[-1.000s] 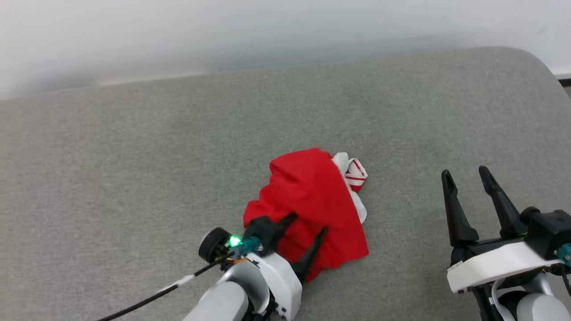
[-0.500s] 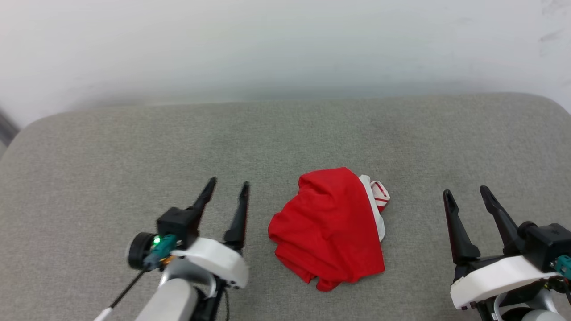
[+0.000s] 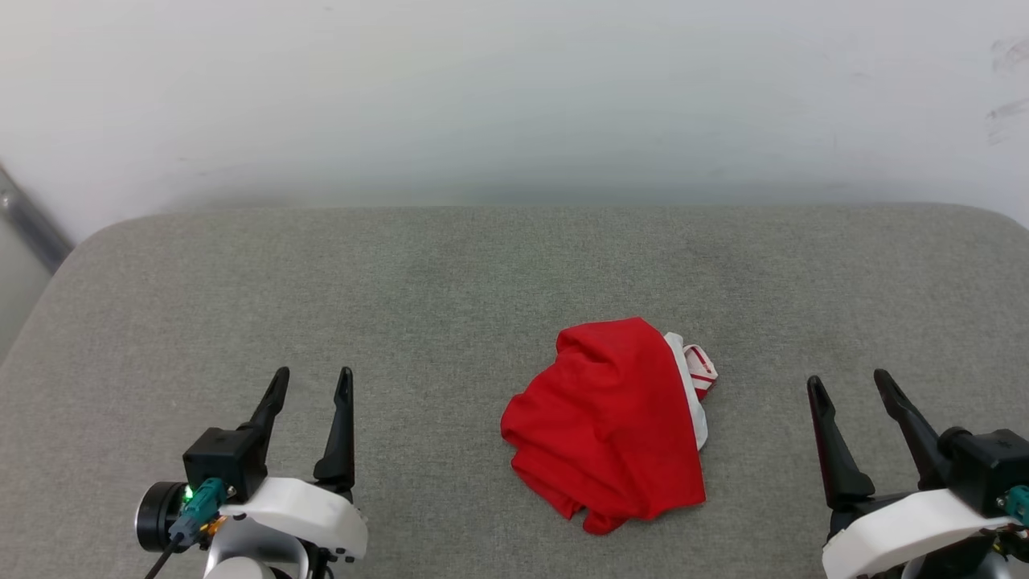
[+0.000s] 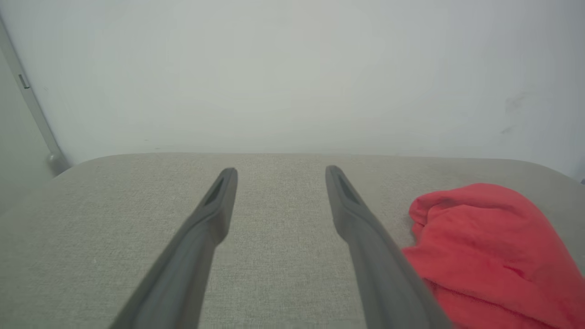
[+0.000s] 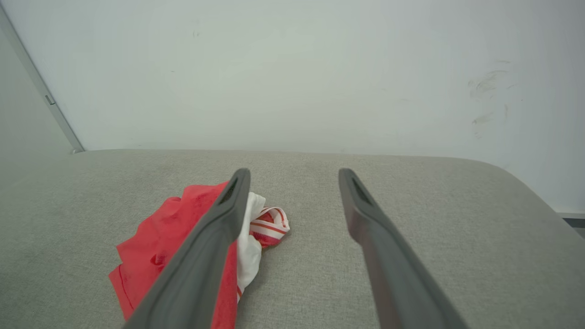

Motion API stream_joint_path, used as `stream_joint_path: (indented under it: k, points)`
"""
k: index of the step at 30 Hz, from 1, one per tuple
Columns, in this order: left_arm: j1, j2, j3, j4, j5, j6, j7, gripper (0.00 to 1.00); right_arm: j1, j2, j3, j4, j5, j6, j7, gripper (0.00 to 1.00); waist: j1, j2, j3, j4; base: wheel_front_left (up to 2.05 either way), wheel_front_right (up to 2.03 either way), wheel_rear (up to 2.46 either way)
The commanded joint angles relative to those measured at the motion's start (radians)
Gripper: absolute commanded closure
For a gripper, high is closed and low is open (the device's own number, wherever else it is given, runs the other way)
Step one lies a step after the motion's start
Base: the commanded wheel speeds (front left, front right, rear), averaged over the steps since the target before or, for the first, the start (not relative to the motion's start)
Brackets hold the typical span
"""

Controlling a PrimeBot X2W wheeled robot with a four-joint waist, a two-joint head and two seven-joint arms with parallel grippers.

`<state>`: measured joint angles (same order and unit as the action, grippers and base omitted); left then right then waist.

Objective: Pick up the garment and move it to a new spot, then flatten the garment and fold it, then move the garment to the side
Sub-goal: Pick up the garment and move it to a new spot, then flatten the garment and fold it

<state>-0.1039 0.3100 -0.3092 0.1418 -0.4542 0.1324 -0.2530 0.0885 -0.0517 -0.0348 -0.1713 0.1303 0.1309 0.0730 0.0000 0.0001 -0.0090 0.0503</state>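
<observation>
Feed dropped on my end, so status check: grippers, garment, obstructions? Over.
Left gripper open, empty. Right gripper open, empty. Garment crumpled on grey cushion, between them, touching neither. Only bare cushion between grippers and garment.

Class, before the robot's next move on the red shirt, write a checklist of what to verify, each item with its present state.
1. Left gripper jaws open and empty: ok.
2. Right gripper jaws open and empty: ok.
3. Red T-shirt with white striped-trim sleeve lying free on the grey fabric cushion, between the grippers: ok.
4. Shirt spread flat for folding: not ok, it is bunched.
5. Which side of the shirt faces up: cannot tell.
</observation>
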Motion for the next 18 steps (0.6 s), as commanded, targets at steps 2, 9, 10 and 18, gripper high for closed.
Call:
stream_joint_path:
  k: [2,9,10,18]
  points:
    - [0.015,0.002,-0.002,-0.022,-0.003,0.008,0.010,0.00,0.016,0.002,-0.002,-0.014,-0.011,0.000,0.006,0.00,0.0000,-0.0001,0.003,0.000,0.00,0.00,0.00]
    - [0.004,0.009,-0.006,-0.036,-0.002,0.014,0.016,0.00,0.010,0.002,0.001,-0.026,-0.009,0.000,0.012,0.00,0.0000,-0.0001,0.014,-0.001,0.00,0.00,0.00]
    - [0.001,0.012,-0.005,-0.035,-0.003,0.013,0.017,0.00,0.008,0.002,0.001,-0.026,-0.008,0.000,0.012,0.00,0.0000,-0.0001,0.015,-0.001,0.00,0.00,0.00]
    - [-0.047,0.028,-0.037,-0.044,0.009,-0.009,0.070,0.00,0.000,0.002,-0.008,-0.028,0.000,0.000,0.013,0.00,0.0000,-0.0001,0.030,0.009,0.00,0.00,0.00]
